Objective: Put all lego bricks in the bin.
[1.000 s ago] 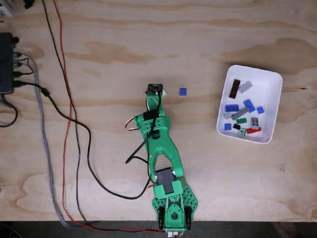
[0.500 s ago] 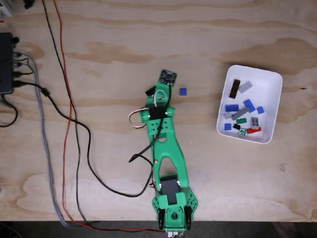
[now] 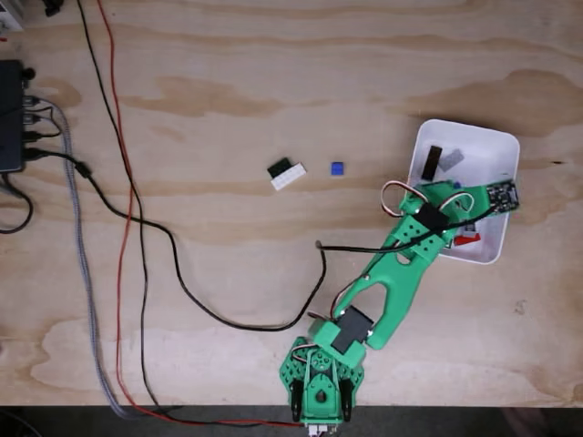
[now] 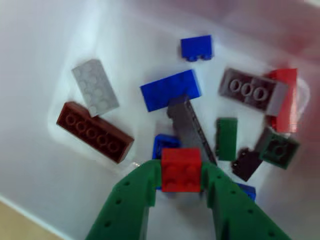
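Half a second before, the green arm [image 3: 401, 264] pointed up the table near the small blue brick [image 3: 337, 168]; it then swung right, over the white bin [image 3: 499, 148]. Its claw [image 4: 181, 172] was clamped on a red brick [image 4: 181, 170] above the bricks lying in the bin. A black and white brick [image 3: 285, 173] lay on the wooden table [image 3: 228, 91], beside the small blue one.
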`<state>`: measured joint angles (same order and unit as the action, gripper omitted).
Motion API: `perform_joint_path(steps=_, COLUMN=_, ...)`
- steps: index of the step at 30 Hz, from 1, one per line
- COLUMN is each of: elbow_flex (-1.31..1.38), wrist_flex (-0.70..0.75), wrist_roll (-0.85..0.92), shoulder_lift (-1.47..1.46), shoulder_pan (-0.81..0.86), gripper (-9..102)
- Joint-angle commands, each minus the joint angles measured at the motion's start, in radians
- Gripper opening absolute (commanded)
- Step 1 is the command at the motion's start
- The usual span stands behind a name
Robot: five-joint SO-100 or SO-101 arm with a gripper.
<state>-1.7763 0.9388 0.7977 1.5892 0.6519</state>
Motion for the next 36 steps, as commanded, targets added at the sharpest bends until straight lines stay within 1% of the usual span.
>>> perform_joint_path(steps=1, elbow_flex=0.098, wrist_flex=0.025, wrist_roll=-0.021, shoulder_lift=0.023, shoulder_pan=0.012, gripper=26)
perform_joint_path(steps=4, elbow_flex=0.107, wrist_flex=0.028, wrist_roll=-0.077, shoulder_lift=0.092, shoulder_pan=0.012, gripper=31)
perform_joint_path(steps=7, elbow_flex=0.084, wrist_flex=0.031, wrist_roll=-0.121, shoulder_lift=0.219, shoulder_pan=-0.034, gripper=30)
perform_joint_path(steps=8, elbow_flex=0.086, wrist_flex=0.043, wrist_roll=-0.14, shoulder_lift=0.259, shoulder_pan=-0.063, gripper=29)
perform_joint_path(steps=11, elbow_flex=0.118, wrist_flex=0.153, wrist_roll=-0.173, shoulder_lift=0.316, shoulder_pan=-0.215, gripper=26)
perform_joint_path(steps=14, elbow_flex=0.166, wrist_flex=0.235, wrist_roll=-0.221, shoulder_lift=0.178, shoulder_pan=-0.391, gripper=22)
perform_joint_path(steps=16, elbow_flex=0.192, wrist_flex=0.247, wrist_roll=-0.282, shoulder_lift=0.032, shoulder_pan=-0.477, gripper=22)
perform_joint_path(steps=19, elbow_flex=0.19, wrist_flex=0.179, wrist_roll=-0.385, shoulder_lift=-0.15, shoulder_pan=-0.557, gripper=23)
perform_joint_path(steps=23, elbow_flex=0.178, wrist_flex=0.107, wrist_roll=-0.511, shoulder_lift=-0.284, shoulder_pan=-0.64, gripper=23)
perform_joint_path(steps=29, elbow_flex=0.249, wrist_flex=0.109, wrist_roll=-0.63, shoulder_lift=-0.367, shoulder_pan=-0.683, gripper=22)
perform_joint_path(steps=34, elbow_flex=0.275, wrist_flex=0.115, wrist_roll=-0.626, shoulder_lift=-0.367, shoulder_pan=-0.652, gripper=21)
perform_joint_path(steps=36, elbow_flex=0.284, wrist_flex=0.121, wrist_roll=-0.618, shoulder_lift=-0.37, shoulder_pan=-0.617, gripper=19)
